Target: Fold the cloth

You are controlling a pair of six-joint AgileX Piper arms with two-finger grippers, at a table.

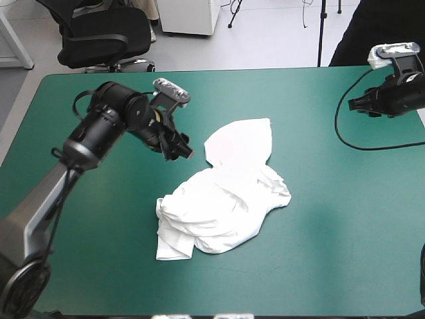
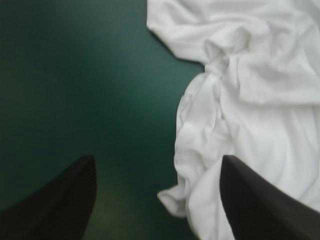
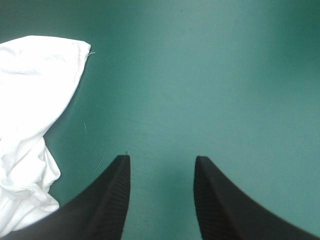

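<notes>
- Starting out, we hold left gripper [image 2: 157,165] open beside the heaped shirt [image 1: 226,199].
- Our right gripper [image 3: 162,159]: open, well apart.
- Next we should pinch an edge.

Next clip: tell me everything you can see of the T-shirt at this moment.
The T-shirt is white, of thin soft fabric as it looks, lying in a crumpled heap near the middle of the teal-green table. One rounded part reaches toward the far edge, and folds bunch at its near left. Neither gripper holds it: the left gripper hangs open at its far left side, and the right gripper is open and well apart.
</notes>
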